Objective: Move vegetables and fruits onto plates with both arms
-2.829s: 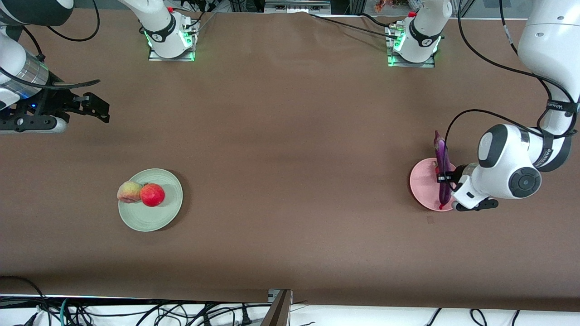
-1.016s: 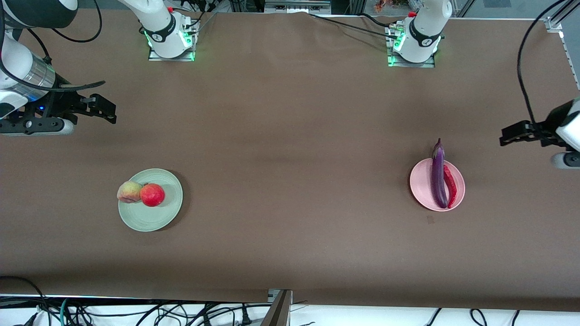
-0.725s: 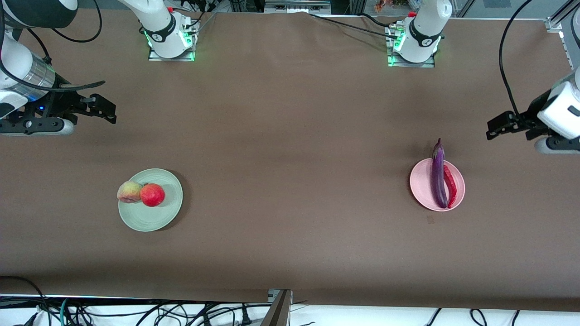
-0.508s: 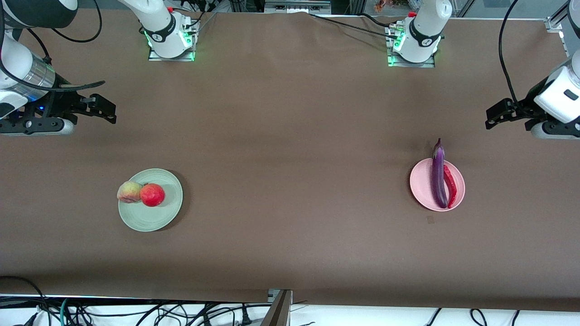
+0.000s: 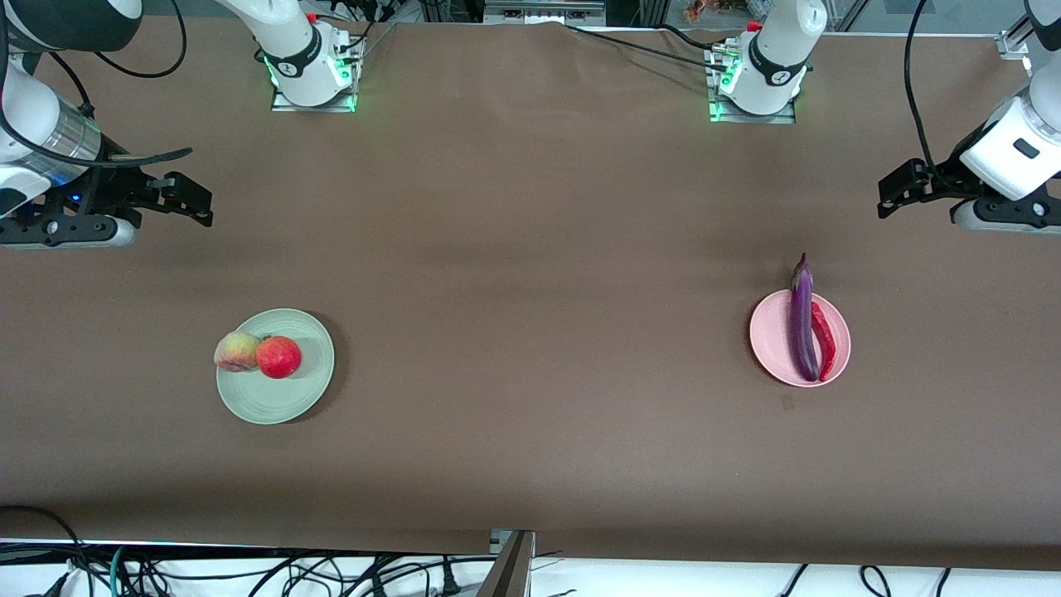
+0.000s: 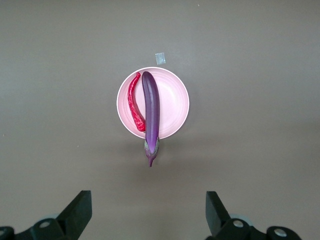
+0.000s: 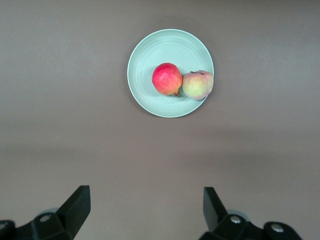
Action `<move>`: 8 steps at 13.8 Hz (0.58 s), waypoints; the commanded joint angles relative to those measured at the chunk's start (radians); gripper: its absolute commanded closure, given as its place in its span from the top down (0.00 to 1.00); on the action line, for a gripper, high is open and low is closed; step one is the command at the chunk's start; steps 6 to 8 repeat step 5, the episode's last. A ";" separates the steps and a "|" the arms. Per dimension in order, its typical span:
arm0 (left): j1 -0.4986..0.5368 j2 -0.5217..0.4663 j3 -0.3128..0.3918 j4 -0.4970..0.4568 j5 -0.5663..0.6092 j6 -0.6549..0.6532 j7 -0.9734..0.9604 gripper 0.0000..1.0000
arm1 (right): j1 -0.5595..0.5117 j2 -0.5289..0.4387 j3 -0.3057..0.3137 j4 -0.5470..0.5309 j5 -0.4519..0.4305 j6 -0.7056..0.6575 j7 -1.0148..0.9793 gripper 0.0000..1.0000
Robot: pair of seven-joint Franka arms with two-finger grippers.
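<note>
I see a brown table (image 5: 530, 249) with two plates well apart on it. Toward the right arm's end sits the green plate (image 5: 286, 398), carrying the peach (image 5: 236, 351) and the red fruit (image 5: 278, 357), which touch each other; the peach overhangs the plate's rim. Toward the left arm's end sits the pink plate (image 5: 771, 340), with the eggplant (image 5: 801, 323) lying across it, its stem end sticking out past the rim on the side farther from the front camera. The chili pepper (image 5: 824, 340) lies right alongside the eggplant, on the plate. My left gripper (image 5: 893, 184) hangs over bare table near that end's edge, fingers (image 6: 77, 212) spread wide apart and holding nothing. My right gripper (image 5: 192, 203) hangs over bare table at its own end, likewise spread wide with nothing between its fingers (image 7: 75, 205).
</note>
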 commanded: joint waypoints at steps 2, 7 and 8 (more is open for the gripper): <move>-0.004 -0.010 0.005 -0.008 -0.004 -0.004 0.023 1.00 | -0.013 0.005 0.010 0.016 0.012 -0.004 -0.007 1.00; -0.004 -0.007 0.009 -0.008 -0.003 -0.004 0.024 1.00 | -0.013 0.005 0.010 0.018 0.010 -0.004 -0.007 1.00; -0.004 -0.007 0.009 -0.008 -0.003 -0.004 0.024 1.00 | -0.013 0.005 0.010 0.018 0.010 -0.004 -0.007 1.00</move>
